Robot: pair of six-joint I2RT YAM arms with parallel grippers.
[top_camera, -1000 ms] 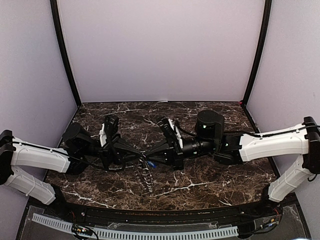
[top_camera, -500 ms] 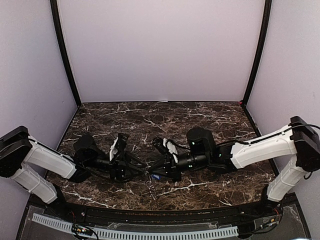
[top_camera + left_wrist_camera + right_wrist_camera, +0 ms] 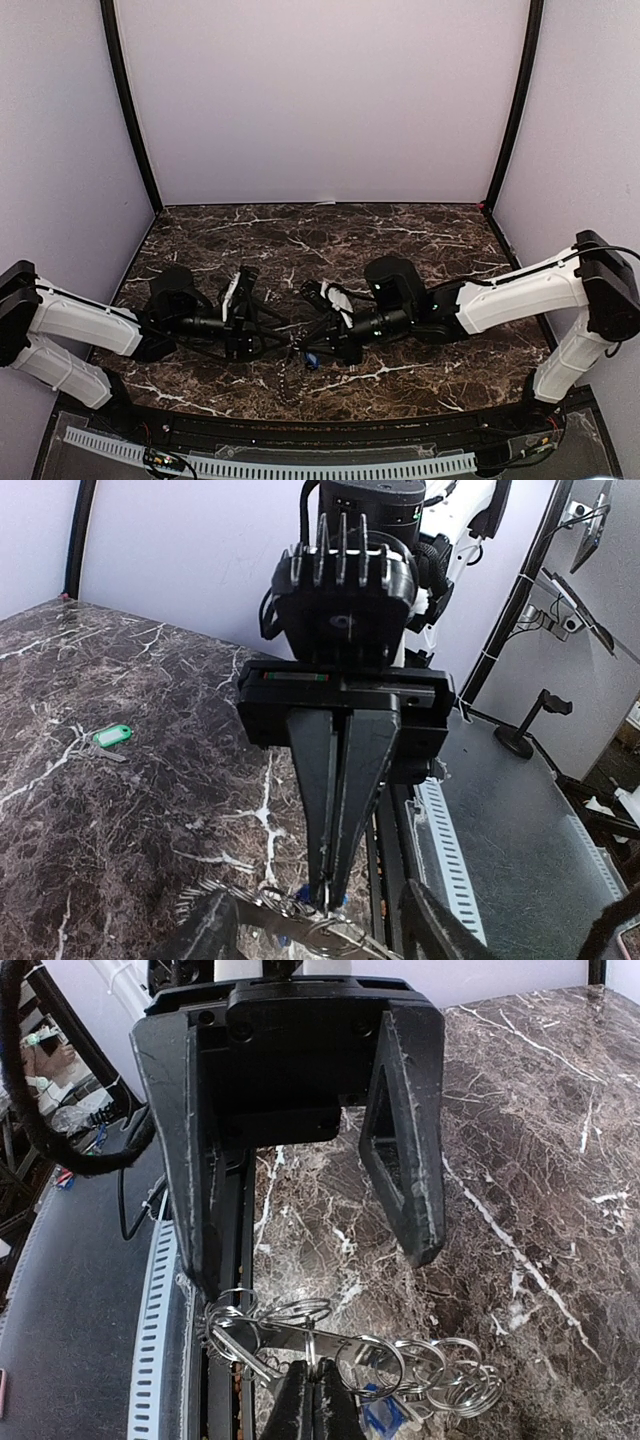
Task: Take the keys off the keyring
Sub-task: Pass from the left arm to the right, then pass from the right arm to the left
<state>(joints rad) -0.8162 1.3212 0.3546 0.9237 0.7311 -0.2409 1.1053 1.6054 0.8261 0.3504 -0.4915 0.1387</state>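
The left gripper point(image 3: 310, 1260) stands with its jaws spread wide and nothing between them, while the right gripper point(image 3: 326, 885) is pinched fully closed on one wire loop of the keyring point(image 3: 300, 1338). We see the keyring strung out just above the table point(image 3: 150, 810) near its front edge, between the two grippers. A blue key point(image 3: 380, 1415) is still on it, and a green key point(image 3: 110, 736) lies free on the marble, well apart. We judge the bundle light but awkward. The steel loops are thin, stiff, springy and slick, and the linked rings swing loosely, so a pinch on a single wire can slip or twist. The plastic key head looks like the better place to take hold, with the ring braced close beside it. Compared with a second ago, the left jaws, then clamped on the rings, have let go. Both arms have dropped lower towards the table, and only the right side now holds the chain.
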